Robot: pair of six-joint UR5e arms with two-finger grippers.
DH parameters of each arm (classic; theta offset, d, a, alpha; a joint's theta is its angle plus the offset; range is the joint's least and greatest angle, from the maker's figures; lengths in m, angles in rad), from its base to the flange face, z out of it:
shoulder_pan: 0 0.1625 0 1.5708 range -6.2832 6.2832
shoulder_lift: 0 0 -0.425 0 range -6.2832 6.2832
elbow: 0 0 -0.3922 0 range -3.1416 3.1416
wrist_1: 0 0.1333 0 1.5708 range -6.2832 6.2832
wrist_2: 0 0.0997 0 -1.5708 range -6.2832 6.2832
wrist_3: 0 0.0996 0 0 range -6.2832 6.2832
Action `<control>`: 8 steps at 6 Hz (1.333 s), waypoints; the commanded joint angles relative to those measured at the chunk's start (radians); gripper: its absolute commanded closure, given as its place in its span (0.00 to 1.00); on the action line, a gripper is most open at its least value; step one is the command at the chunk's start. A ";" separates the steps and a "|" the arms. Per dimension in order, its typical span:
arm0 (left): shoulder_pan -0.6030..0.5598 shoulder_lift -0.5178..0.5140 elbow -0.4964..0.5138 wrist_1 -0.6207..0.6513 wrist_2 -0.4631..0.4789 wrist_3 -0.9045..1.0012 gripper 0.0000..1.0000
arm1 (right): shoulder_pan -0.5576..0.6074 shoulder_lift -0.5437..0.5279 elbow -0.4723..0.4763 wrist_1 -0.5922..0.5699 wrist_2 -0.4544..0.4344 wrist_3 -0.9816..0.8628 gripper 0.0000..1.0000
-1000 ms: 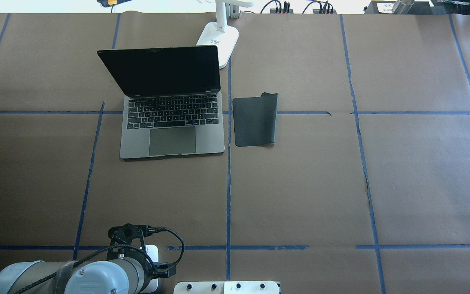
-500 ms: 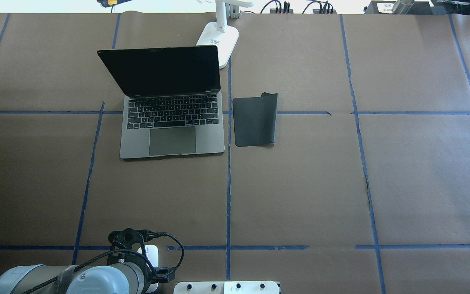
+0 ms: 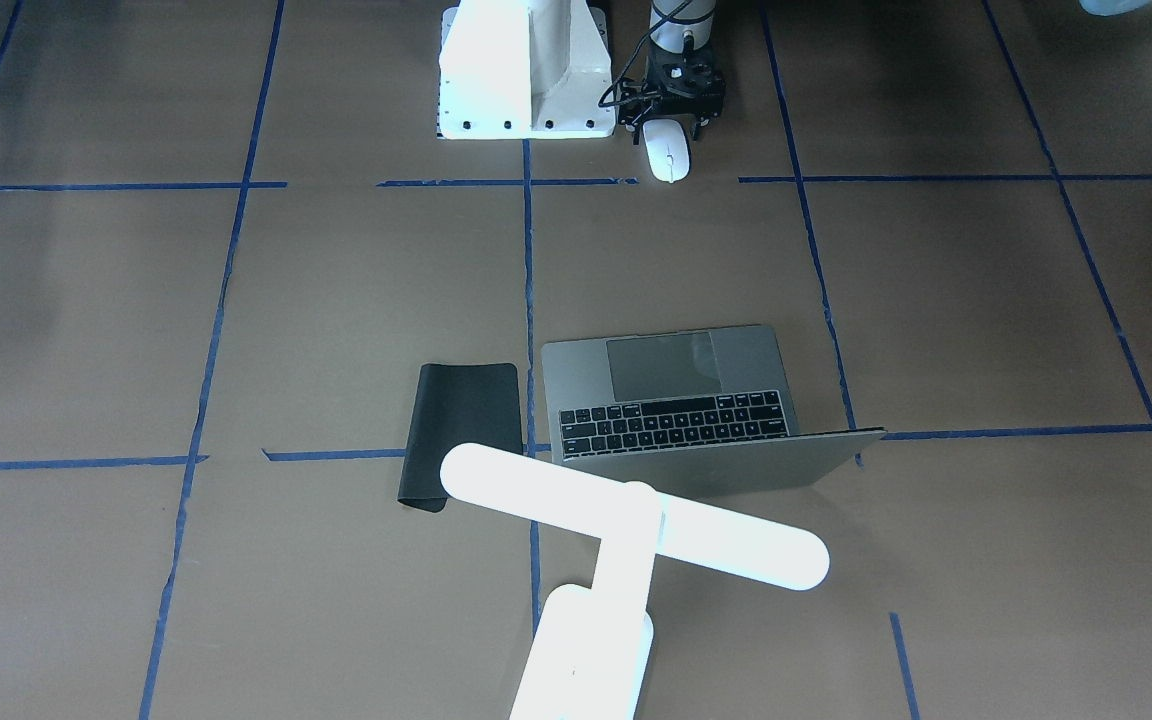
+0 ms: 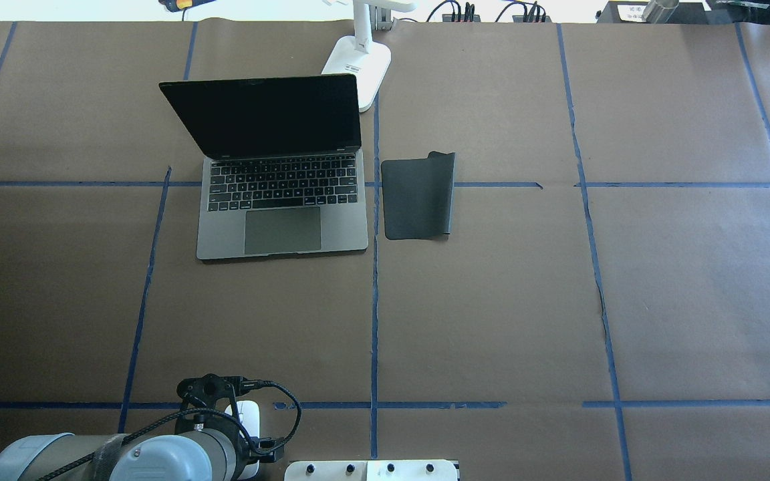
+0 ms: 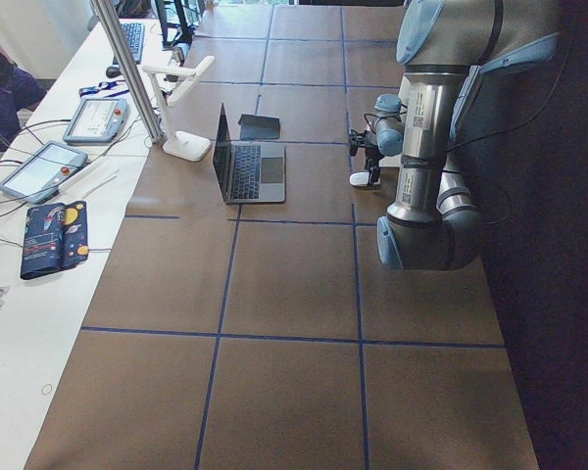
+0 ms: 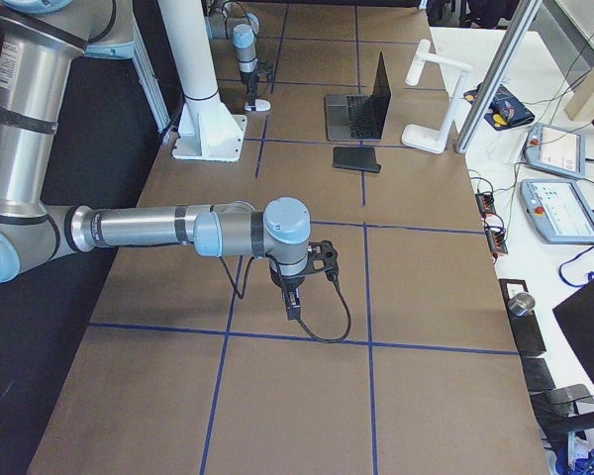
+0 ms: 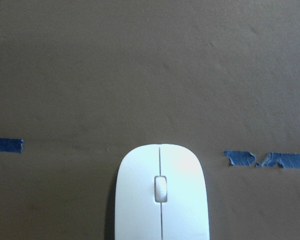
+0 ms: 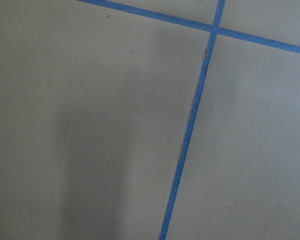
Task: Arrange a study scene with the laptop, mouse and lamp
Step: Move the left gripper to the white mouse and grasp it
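Note:
The white mouse point(image 3: 667, 160) lies on the brown table near the robot's base; it also shows in the overhead view point(image 4: 247, 414) and fills the bottom of the left wrist view point(image 7: 161, 195). My left gripper point(image 3: 681, 118) hangs low over the mouse's rear end, with its jaws standing apart on either side of it. The open grey laptop point(image 4: 283, 200) sits at the far left of centre. The white lamp point(image 3: 636, 530) stands behind its lid. My right gripper point(image 6: 293, 305) hovers over bare table far from these; I cannot tell whether it is open or shut.
A black floppy mat point(image 4: 418, 197) lies just right of the laptop, one edge curled. The white robot pedestal point(image 3: 526, 70) stands beside the mouse. Blue tape lines cross the brown paper. Tablets and cables lie on the white bench point(image 6: 554, 198) beyond the far edge.
My left arm drew back a little toward the robot's base over the mouse, then held still. The mouse, laptop, lamp and mat have not moved.

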 commanded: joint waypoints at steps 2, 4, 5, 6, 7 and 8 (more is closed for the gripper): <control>-0.001 -0.001 -0.001 0.000 -0.044 0.001 0.72 | 0.000 0.000 -0.002 0.000 0.000 0.000 0.00; -0.021 -0.003 -0.027 0.002 -0.059 0.003 0.95 | 0.000 0.000 -0.002 0.000 0.008 0.001 0.00; -0.059 -0.004 -0.062 0.026 -0.073 0.004 0.96 | 0.000 0.000 0.000 0.000 0.010 0.003 0.00; -0.105 -0.021 -0.073 0.055 -0.113 0.006 0.96 | 0.000 0.000 -0.002 0.001 0.007 0.001 0.00; -0.149 -0.080 -0.070 0.059 -0.115 0.140 0.97 | 0.000 0.000 -0.002 0.001 0.008 0.003 0.00; -0.222 -0.129 -0.049 0.056 -0.116 0.194 0.98 | 0.000 0.000 -0.002 0.000 0.007 0.003 0.00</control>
